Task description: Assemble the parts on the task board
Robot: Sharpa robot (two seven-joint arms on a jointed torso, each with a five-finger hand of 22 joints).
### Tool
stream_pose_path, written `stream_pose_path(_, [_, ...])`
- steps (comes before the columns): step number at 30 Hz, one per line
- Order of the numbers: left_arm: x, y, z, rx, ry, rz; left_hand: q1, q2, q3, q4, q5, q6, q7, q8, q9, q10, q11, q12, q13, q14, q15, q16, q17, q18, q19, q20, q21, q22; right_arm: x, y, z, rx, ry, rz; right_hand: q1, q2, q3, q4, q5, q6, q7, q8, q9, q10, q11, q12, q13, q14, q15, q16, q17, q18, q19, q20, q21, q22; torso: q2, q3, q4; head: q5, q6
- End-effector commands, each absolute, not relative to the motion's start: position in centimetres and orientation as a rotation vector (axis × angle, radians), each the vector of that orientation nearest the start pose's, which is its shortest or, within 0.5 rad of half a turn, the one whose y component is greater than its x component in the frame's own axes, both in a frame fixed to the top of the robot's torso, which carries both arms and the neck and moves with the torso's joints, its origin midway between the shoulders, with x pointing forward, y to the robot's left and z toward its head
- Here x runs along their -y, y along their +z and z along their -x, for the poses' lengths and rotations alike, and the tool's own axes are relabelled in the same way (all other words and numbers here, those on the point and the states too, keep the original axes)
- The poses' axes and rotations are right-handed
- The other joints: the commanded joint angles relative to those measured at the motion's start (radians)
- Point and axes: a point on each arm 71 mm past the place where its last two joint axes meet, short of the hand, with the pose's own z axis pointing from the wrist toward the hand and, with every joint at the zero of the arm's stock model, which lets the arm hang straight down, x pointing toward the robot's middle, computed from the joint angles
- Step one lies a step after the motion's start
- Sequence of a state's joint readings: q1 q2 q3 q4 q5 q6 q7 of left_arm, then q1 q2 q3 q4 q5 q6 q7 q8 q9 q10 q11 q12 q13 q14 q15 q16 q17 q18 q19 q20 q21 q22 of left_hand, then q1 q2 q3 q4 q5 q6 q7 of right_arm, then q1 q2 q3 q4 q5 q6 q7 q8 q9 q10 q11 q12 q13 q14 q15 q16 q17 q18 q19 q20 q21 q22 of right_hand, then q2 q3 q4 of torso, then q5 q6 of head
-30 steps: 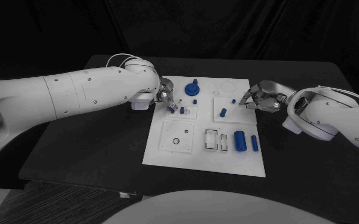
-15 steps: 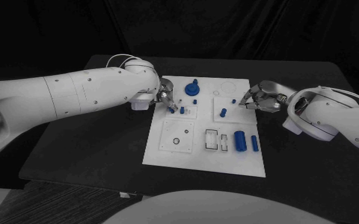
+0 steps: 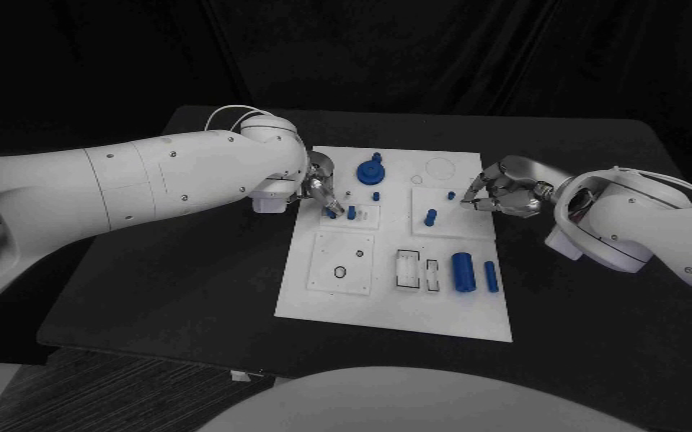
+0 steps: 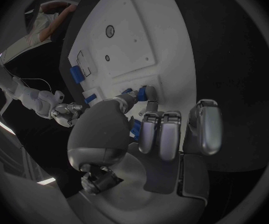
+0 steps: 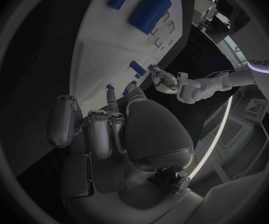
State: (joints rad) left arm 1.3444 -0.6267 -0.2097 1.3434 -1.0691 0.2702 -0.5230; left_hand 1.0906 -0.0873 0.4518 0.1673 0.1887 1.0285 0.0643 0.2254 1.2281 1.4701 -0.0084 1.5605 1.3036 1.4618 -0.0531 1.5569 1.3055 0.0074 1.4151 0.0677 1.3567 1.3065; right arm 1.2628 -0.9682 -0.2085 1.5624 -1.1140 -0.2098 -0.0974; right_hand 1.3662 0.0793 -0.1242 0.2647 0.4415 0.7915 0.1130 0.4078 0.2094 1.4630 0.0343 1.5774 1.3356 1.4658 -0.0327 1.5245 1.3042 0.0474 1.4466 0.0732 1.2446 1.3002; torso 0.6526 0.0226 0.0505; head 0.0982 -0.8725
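Showing the assembly under way, we see the white task board [image 3: 397, 297] lying in the middle of the black table [image 3: 188, 272], with both hands working at its far half. Our left hand [image 3: 320, 190] sits over the board's left edge; in the left wrist view its fingertips [image 4: 148, 92] close on a small blue peg [image 4: 141, 91] standing at a raised fixture plate, so we read this hand as pinching that part. Our right hand [image 3: 500, 192] sits at the board's right edge, fingers curled in, and a small blue pin [image 3: 450, 194] shows at its fingertips; whether the pin is truly held or merely touched we cannot tell. Other parts stay on the board: a blue knob [image 3: 371, 169] near the far edge, a short blue peg [image 3: 430, 217] mid-board, a large blue cylinder [image 3: 463, 270] and a slim blue rod [image 3: 490, 276] toward the near right corner, and a black ring [image 3: 338, 273] on the near left plate.

We judge the main risk to be misalignment at the left peg: a tilted peg pressed downward could jam in its hole or slip sideways out of the pinch. A second risk is board shift, since both hands are poised near opposite edges and uneven pressure could slide the plate and upset the loose cylinder and rod.
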Motion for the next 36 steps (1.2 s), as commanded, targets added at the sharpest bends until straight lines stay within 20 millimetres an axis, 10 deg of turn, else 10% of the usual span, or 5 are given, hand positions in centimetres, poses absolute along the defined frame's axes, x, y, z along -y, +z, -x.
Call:
stream_pose_path(1, [-16.55,-23.27,-50.09,-2.465,-0.279,-0.075,0.000,0.014,-0.039,0.002,-0.022,-0.027,-0.009,-0.032,-0.012,0.101,0.003,0.010,0.267,0.109,0.006,0.014,0.265,0.051,-0.010,-0.002,-0.017,0.187,25.65,-22.48,-46.01,-1.975,0.664,-0.134,0.048,0.022,0.013,-0.006,0.025,-0.002,0.002,0.016,0.002,0.108,0.001,-0.007,0.235,0.083,-0.001,-0.023,0.203,0.030,-0.010,0.000,-0.030,0.166,0.000,0.0000,0.0001,0.001,0.000])
stream_pose_path(28, [-16.56,-23.32,-50.05,-2.459,-0.280,-0.067,-0.053,0.041,-0.156,0.094,-0.068,-0.027,0.001,-0.050,-0.027,0.101,0.012,0.010,0.267,0.109,0.014,0.014,0.265,0.051,-0.011,0.005,-0.019,0.186,25.74,-22.68,-46.08,-1.987,0.657,-0.135,0.051,0.023,0.015,-0.008,0.027,-0.003,0.002,0.015,0.002,0.108,0.001,-0.007,0.235,0.081,-0.001,-0.027,0.199,0.032,-0.013,0.000,-0.040,0.164,0.000,0.0000,0.0000,0.002,0.000])
stream_pose_path(36, [-16.51,-23.32,-50.05,-2.457,-0.290,-0.069,0.030,0.051,-0.155,0.058,0.097,-0.032,-0.007,-0.050,-0.019,0.101,0.006,0.010,0.267,0.109,0.010,0.014,0.265,0.052,-0.013,0.002,-0.021,0.186,25.73,-22.70,-46.10,-1.989,0.656,-0.134,0.052,0.023,0.016,-0.008,0.028,-0.004,0.002,0.015,0.001,0.108,0.001,-0.007,0.235,0.081,-0.001,-0.029,0.197,0.032,-0.014,0.000,-0.043,0.163,0.000,0.0000,0.0002,0.002,0.000])
